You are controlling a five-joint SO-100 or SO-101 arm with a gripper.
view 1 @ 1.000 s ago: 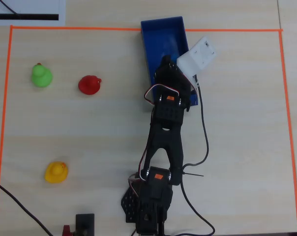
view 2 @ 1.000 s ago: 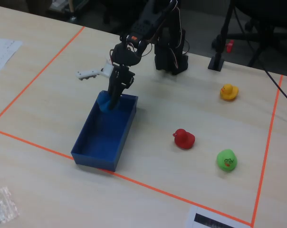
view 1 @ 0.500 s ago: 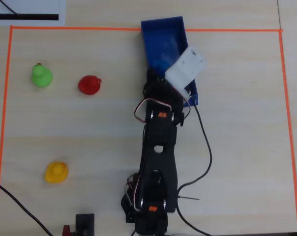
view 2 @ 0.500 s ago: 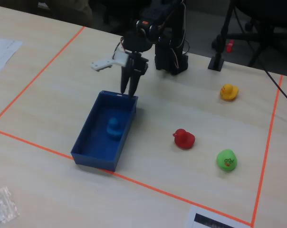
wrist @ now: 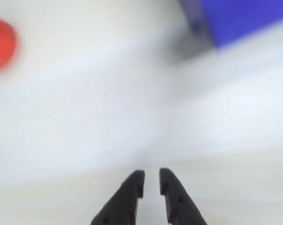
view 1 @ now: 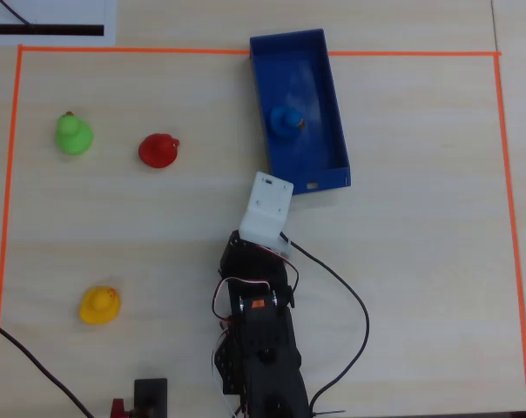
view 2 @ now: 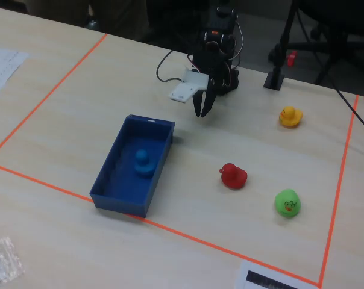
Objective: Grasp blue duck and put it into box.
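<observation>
The blue duck point(view 1: 286, 120) sits upright inside the box point(view 1: 335, 104), near its middle; it also shows in the fixed view point(view 2: 143, 162) within the dark-blue walls point(view 2: 129, 202). My gripper point(view 2: 201, 113) hangs over bare table just off the box's slotted short end, apart from it. In the wrist view my gripper point(wrist: 152, 176) is empty, its black fingers almost together with a narrow gap. A blurred corner of the box point(wrist: 244, 18) shows at the top right there. In the overhead view the white camera housing point(view 1: 267, 209) hides the fingers.
A red duck point(view 1: 158, 150) point(view 2: 233, 176) point(wrist: 1, 44), a green duck point(view 1: 73, 134) point(view 2: 287, 203) and a yellow duck point(view 1: 99, 305) point(view 2: 290, 116) stand on the table. Orange tape point(view 1: 10, 174) borders the work area. Black cables point(view 1: 359, 313) trail beside the arm base.
</observation>
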